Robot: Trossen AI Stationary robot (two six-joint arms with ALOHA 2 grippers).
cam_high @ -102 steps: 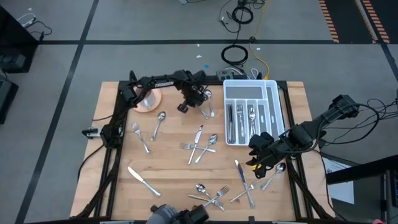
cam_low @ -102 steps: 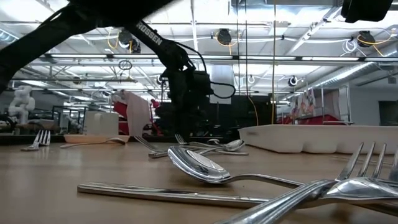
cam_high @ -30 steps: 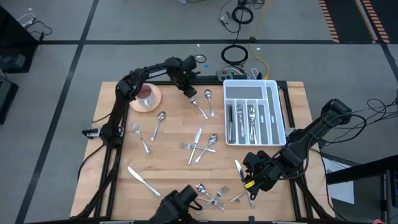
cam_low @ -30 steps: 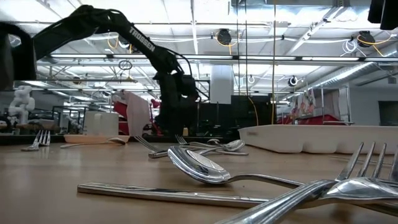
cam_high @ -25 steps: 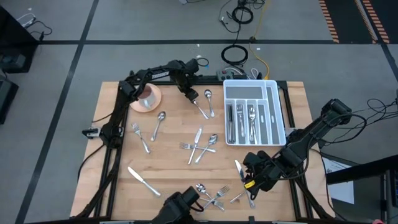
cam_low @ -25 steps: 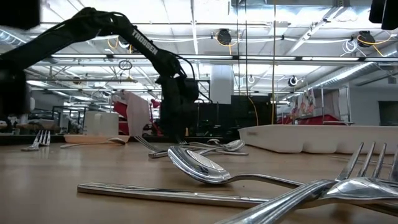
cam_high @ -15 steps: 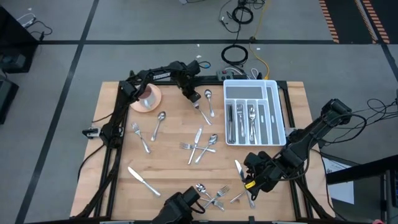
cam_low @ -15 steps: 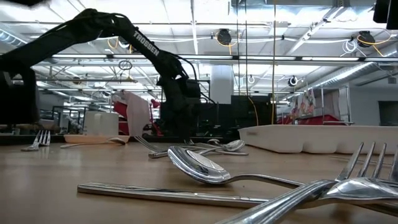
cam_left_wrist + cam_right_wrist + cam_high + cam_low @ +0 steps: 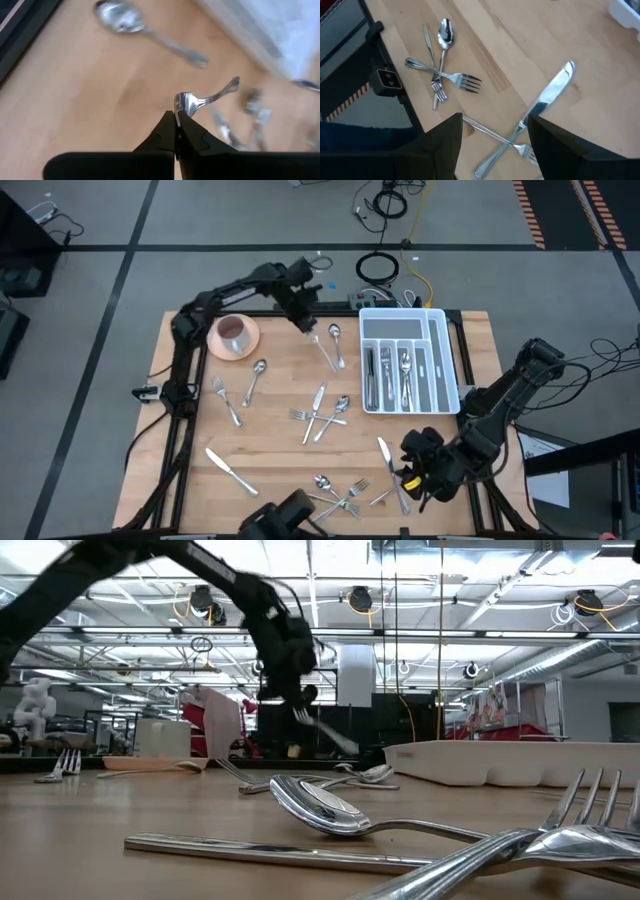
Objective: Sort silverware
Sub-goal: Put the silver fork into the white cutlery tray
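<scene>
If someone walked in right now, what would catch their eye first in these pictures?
Most striking is the left hand at the table's far edge, shut on a fork it holds clear of the wood, beside the white divided tray. Next comes the scatter of silverware crossed in small piles over the table. The right hand hovers open above a knife near the front right corner.

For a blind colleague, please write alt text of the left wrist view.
The left gripper, fingers shut, holds a fork by one end above the wooden table. A spoon lies on the table beyond it.
</scene>
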